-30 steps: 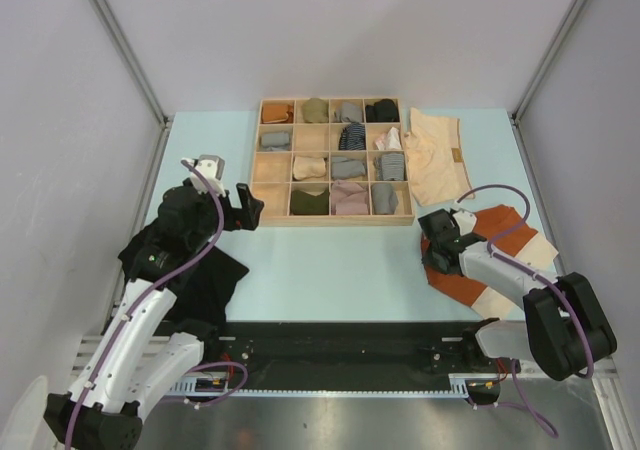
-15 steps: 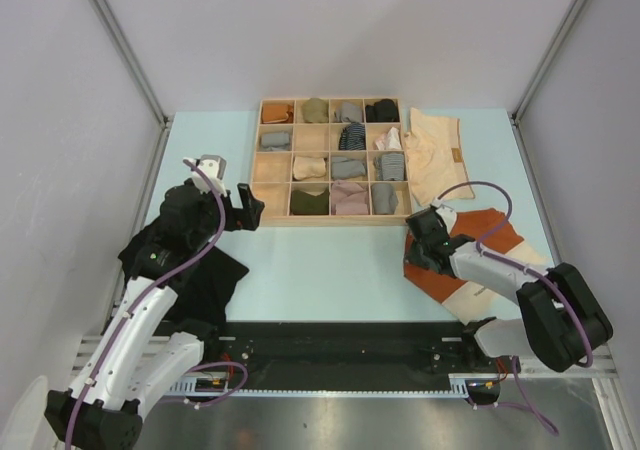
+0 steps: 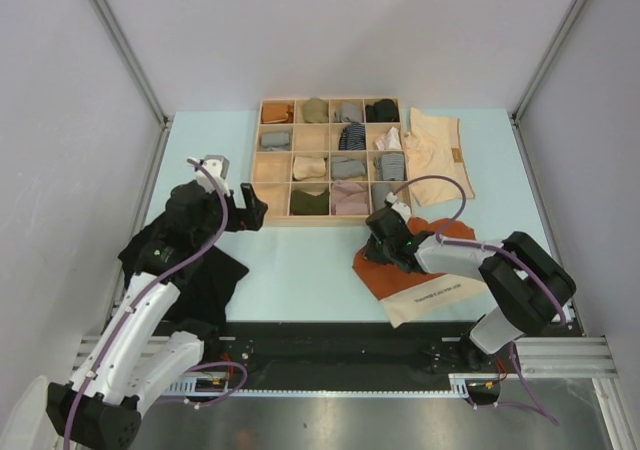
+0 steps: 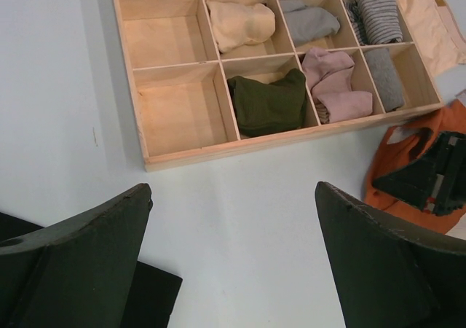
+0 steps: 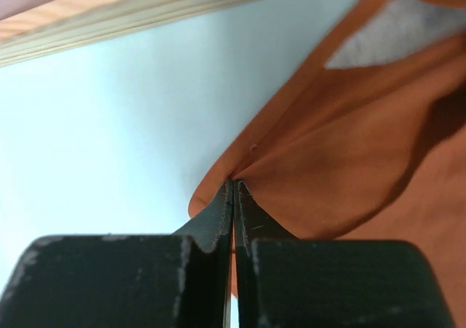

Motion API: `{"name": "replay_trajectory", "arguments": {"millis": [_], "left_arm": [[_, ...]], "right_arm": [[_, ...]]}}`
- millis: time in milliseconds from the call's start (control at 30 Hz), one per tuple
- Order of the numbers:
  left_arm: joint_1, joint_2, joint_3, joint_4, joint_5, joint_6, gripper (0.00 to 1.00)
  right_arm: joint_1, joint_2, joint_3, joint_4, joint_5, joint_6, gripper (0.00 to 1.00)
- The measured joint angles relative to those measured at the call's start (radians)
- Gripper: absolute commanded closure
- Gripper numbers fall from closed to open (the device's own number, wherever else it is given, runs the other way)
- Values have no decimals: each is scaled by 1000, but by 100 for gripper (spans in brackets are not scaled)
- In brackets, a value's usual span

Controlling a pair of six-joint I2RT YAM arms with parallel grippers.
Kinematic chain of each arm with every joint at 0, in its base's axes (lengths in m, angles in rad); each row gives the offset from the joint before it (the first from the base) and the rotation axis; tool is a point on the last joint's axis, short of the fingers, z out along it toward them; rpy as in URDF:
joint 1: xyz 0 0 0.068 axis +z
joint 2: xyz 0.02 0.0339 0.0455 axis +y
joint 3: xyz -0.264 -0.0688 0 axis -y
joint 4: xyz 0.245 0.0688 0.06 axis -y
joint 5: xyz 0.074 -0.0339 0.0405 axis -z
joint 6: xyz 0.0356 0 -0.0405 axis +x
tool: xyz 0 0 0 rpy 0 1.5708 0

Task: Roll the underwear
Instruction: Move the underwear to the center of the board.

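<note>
Right gripper (image 5: 233, 188): fingers pinched tight on an edge of the rust-orange underwear (image 3: 425, 280) (it lay just in front of the wooden tray (image 3: 300, 219)).
Left gripper (image 4: 233, 193): spread wide, held nothing.

A robot lab cell. Plain grey panels (image 3: 330, 30) on aluminium struts (image 3: 122, 40) wall in a pale blue desk (image 3: 300, 260), with a metal mounting rail (image 3: 340, 395) at 6 o'clock.

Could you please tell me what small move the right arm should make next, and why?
Probably draw the pinched edge left onto the open table: the right fingers are shut on the rust-orange underwear, which lies rumpled close beside the wooden tray.
</note>
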Motion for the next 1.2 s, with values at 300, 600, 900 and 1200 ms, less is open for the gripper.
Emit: {"name": "replay_trajectory", "arguments": {"millis": [300,600,900,1200], "left_arm": [[-114,18,-63,15,-38,-106,2],[-344,160,-222,157,-77,-256,8],[-423,327,-283,345,-48,-351,22],[-464,461,-290,481,7,-415,27]], "right_arm": [[66,90,84,39,-62,7,94],[163,-190,75,-236,-17,-34,46],[477,-374,-77,-443,85,108,59],[656,-265,-23,-586,209,200,65]]}}
